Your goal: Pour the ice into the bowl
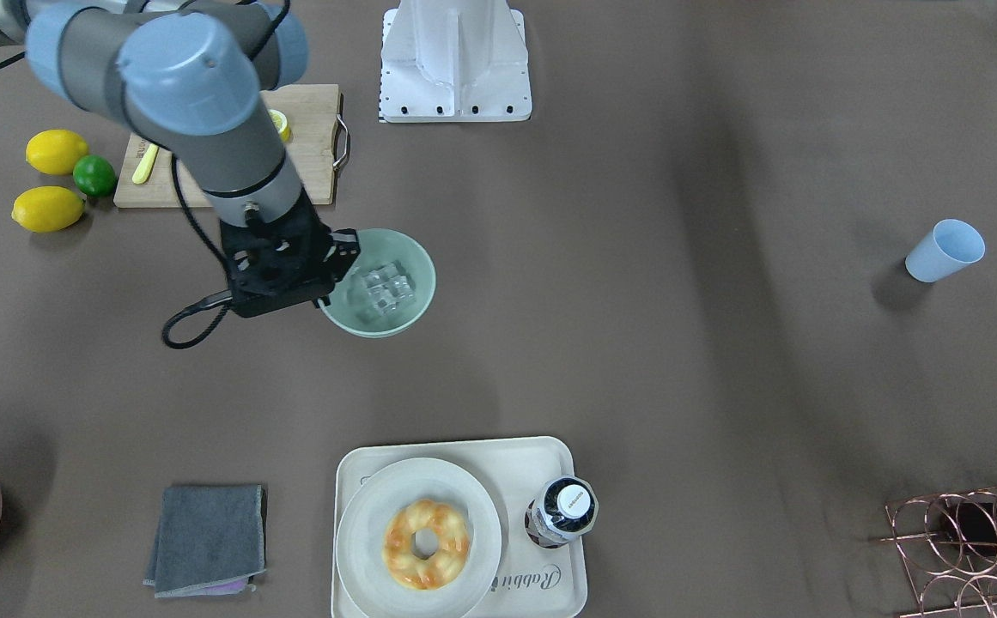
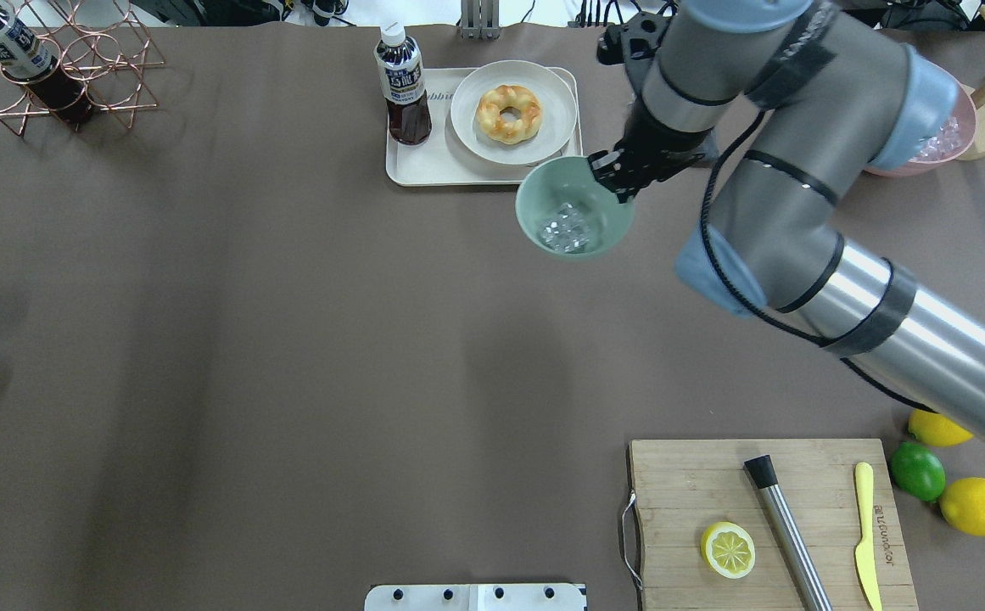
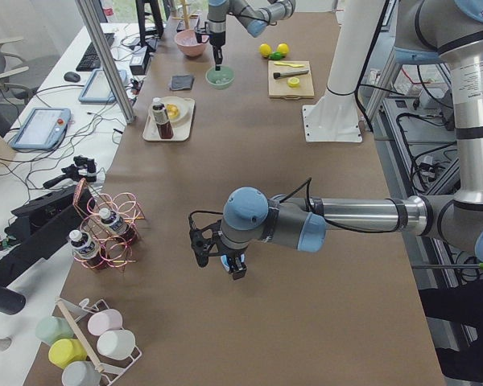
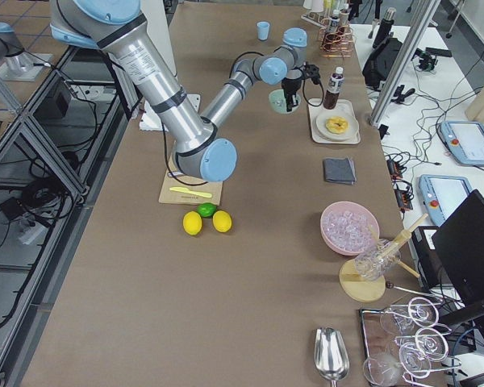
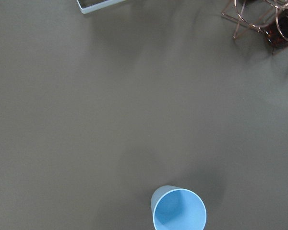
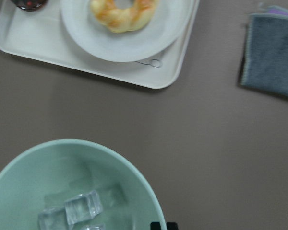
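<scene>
A brown bench (image 1: 635, 343) stretches under both my arms, with workstations and cables along its far side. My right pincer (image 2: 618, 182) is at the bowl (image 1: 408, 253), clenched on the rim on the side toward the cutting board (image 1: 318, 112); in the right wrist view a black fingertip sits right at the rim's edge. The bowl is pale mint green and hangs above the bench between the cutting board and the cream tray (image 1: 541, 455). The ice (image 1: 385, 287) lies inside it, a small cluster of clear cubes on the bottom. The tray holds a white plate (image 1: 361, 532) with a doughnut (image 1: 427, 544) and a dark bottle (image 1: 562, 511) beside it. A folded grey cloth (image 1: 209, 539) lies near the tray. Two lemons (image 1: 57, 152) and a lime (image 1: 94, 175) sit just beside the board. My left pincer (image 3: 233, 265) hangs low over the other end of the bench, well apart from the bowl, and it is released. Its wrist view looks down on a light blue cup (image 5: 179, 210), upright and mouth up.
</scene>
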